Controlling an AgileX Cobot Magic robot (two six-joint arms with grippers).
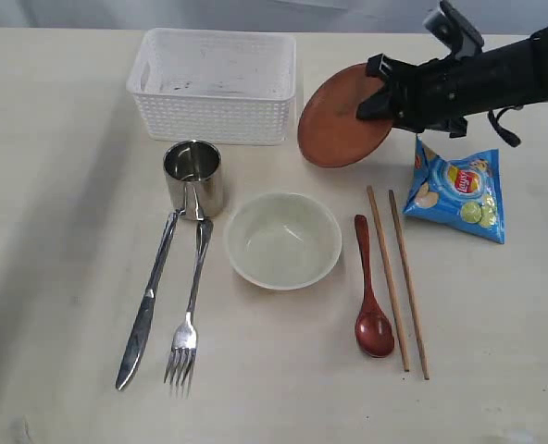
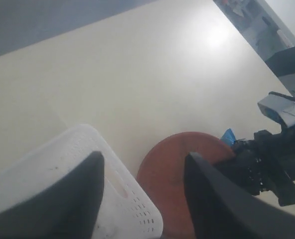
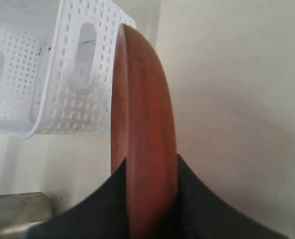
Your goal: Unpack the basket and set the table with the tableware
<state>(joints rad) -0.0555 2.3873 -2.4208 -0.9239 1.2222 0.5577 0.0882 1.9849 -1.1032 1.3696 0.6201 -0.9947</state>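
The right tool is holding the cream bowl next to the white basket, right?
No. The right tool holds the reddish-brown plate, not the bowl, next to the basket. The exterior view shows it; the bowl sits on the table.

The only marking that can be read is on the blue chip bag (image 1: 457, 192) lying on the desk (image 1: 70, 185). Its front bears a round red-and-yellow logo (image 1: 460, 178) with white lettering that appears to say "Lay's", though the letters are small and soft in the exterior view. Any finer print on the bag is too blurred to read. In the left wrist view only a blue corner of the bag (image 2: 228, 135) shows, with no legible print.
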